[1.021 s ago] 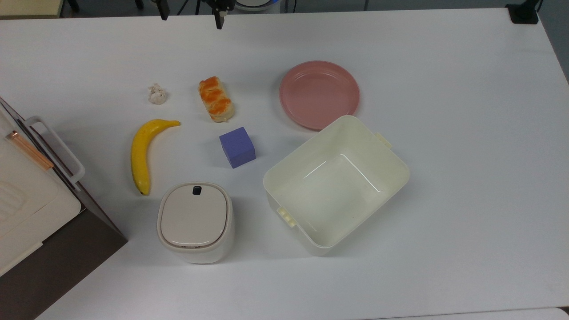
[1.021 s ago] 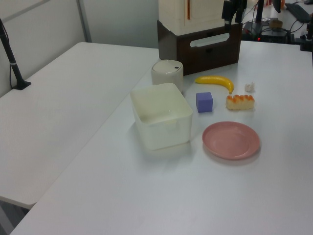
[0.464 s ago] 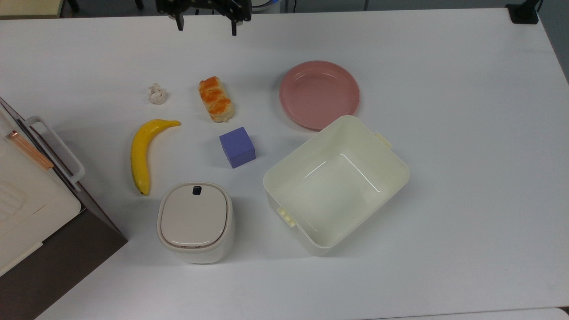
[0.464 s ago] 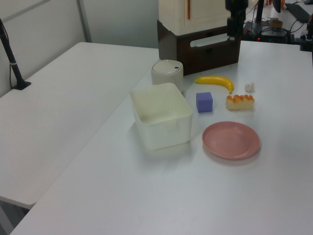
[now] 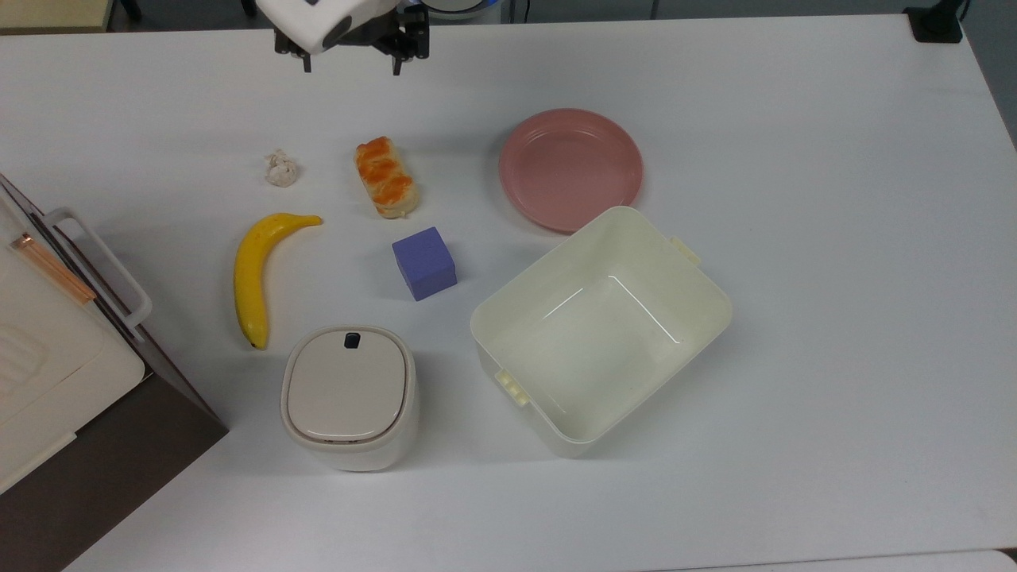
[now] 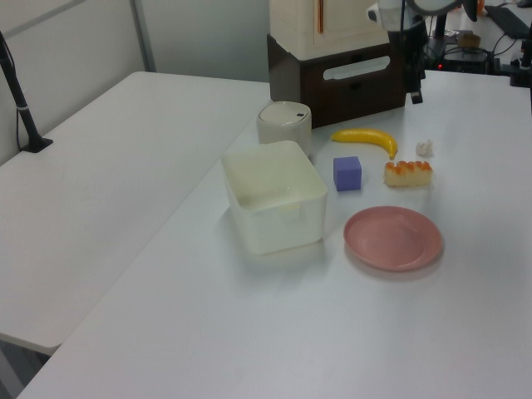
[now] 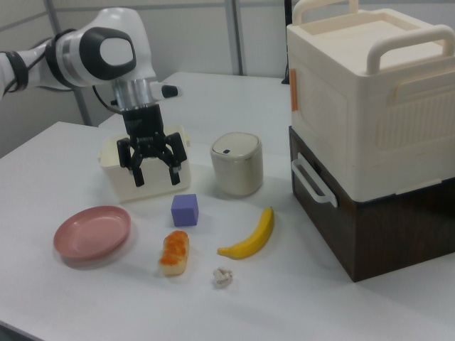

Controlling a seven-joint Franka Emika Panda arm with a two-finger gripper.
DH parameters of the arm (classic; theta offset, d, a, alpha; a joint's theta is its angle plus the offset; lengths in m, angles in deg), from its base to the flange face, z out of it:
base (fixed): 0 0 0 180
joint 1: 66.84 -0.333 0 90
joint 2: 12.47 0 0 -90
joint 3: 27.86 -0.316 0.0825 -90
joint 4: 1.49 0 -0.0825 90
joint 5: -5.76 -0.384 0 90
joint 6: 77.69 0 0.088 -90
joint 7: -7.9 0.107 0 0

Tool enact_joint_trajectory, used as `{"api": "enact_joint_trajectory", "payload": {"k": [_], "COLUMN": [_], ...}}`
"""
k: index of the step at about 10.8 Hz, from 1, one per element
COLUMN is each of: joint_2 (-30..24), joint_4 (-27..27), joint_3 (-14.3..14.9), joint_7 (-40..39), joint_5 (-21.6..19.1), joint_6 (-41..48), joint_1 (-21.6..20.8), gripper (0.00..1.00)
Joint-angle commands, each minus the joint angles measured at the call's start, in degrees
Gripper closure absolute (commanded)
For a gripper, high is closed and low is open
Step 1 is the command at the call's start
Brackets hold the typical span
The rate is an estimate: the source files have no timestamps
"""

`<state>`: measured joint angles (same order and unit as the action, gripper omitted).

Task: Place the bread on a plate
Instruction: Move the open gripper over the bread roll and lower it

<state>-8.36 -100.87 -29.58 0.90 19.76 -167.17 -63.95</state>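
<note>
The hand [image 7: 153, 174] hangs in the air over the white counter [image 5: 794, 159], with its two fingers [image 7: 136, 173] spread wide apart and pointing down, and it holds nothing and touches nothing. In the top view the hand [image 5: 349, 62] is near the upper edge, well apart from the bread [image 5: 386, 176], which lies flat on the counter below it with the orange glazed side up. Just to the top view's left of the bread sits a small paper ball [image 5: 281, 168], and further down lies a banana [image 5: 258, 270]. A purple cube [image 5: 424, 263] stands near the bread's lower end. The pink plate [image 5: 570, 169] is to the top view's right of the bread, apart from it, with nothing on it. A cream tub [image 5: 601, 329] stands just beside the plate, open and with nothing inside. A small lidded bin [image 5: 349, 397] stands near the banana's tip, its lid shut. A large cream box [image 7: 370, 92] sits on a dark base at the counter's edge.
</note>
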Motion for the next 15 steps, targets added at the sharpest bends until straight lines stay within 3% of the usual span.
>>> {"api": "enact_joint_trajectory", "payload": {"k": [1, 6, 9, 12, 15], "joint_2": [-1.6, -1.3, 1.2, 3.2, 3.4], "joint_4": [-5.8, -16.0, -17.2, -17.5, -18.1], "joint_3": [0.2, 0.1, 0.1, 0.1, 0.2], "joint_7": [-2.8, -2.8, -6.4, -9.6, -9.7], "joint_5": [2.0, -2.0, -0.9, -0.7, 2.2], "joint_6": [-2.7, -22.5, -23.1, -23.5, -23.5], "joint_1": [0.7, -0.6, -2.5, -1.8, -0.8], "gripper": [0.0, 0.0, 0.0, 0.0, 0.0]}}
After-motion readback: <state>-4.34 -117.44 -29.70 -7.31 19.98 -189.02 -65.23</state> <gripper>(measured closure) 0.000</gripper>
